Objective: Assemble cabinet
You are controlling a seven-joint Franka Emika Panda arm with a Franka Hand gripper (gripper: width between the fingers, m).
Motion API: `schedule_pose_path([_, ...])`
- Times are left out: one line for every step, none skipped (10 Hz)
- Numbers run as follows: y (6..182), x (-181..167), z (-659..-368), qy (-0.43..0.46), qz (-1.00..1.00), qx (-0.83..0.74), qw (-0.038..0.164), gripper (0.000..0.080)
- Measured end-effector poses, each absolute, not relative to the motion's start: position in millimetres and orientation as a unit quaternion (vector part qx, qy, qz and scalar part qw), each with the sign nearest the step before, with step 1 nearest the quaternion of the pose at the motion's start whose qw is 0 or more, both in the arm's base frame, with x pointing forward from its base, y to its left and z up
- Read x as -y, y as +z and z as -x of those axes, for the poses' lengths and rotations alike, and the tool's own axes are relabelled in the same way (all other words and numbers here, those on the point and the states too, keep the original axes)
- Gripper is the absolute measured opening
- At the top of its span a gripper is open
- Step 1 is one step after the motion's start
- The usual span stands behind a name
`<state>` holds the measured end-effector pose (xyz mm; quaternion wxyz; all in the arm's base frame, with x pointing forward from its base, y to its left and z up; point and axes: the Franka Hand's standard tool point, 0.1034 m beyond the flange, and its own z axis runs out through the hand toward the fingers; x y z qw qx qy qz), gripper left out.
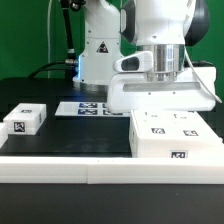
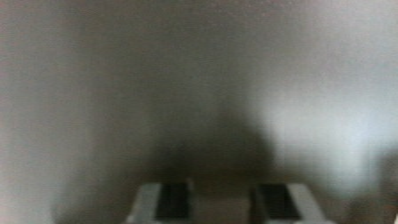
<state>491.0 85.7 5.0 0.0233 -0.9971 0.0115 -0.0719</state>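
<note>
In the exterior view my gripper [image 1: 166, 76] comes down from above and is partly open. Its hand sits just above and behind a large white tagged cabinet box [image 1: 175, 137] at the front right. The fingertips are hidden by the box. In the wrist view the gripper [image 2: 228, 202] shows two blurred fingers [image 2: 176, 202] a little apart. A pale blurred surface [image 2: 196, 90] very close to the camera fills the rest of the frame. A small white tagged block [image 1: 25, 120] lies at the exterior view's left.
The marker board [image 1: 85, 107] lies flat on the black table behind the middle. The robot's base [image 1: 98, 50] stands at the back. A white rim [image 1: 60, 165] runs along the table's front edge.
</note>
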Motion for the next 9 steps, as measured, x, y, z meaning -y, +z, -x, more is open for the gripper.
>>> schedule_pose_path([4.9, -86, -491, -0.072, 0.997, -0.011, 0.023, 0.0036])
schedule_pose_path([4.9, -86, -491, -0.072, 0.997, -0.011, 0.023, 0.0012])
schedule_pose_path([4.9, -86, -491, -0.072, 0.997, -0.011, 0.023, 0.0012])
schedule_pose_path([4.9, -86, -491, -0.072, 0.997, -0.011, 0.023, 0.0002])
schedule_pose_path([4.9, -86, -491, -0.072, 0.997, -0.011, 0.023, 0.0002])
schedule_pose_path([6.7, -86, -491, -0.070, 0.997, -0.010, 0.023, 0.0002])
schedule_pose_path([19.2, -85, -492, -0.061, 0.998, -0.007, 0.023, 0.0002])
schedule_pose_path([34.0, -84, -496, -0.064, 0.998, -0.004, 0.023, 0.0002])
schedule_pose_path([44.6, -84, -499, -0.068, 0.997, -0.004, 0.024, 0.0002])
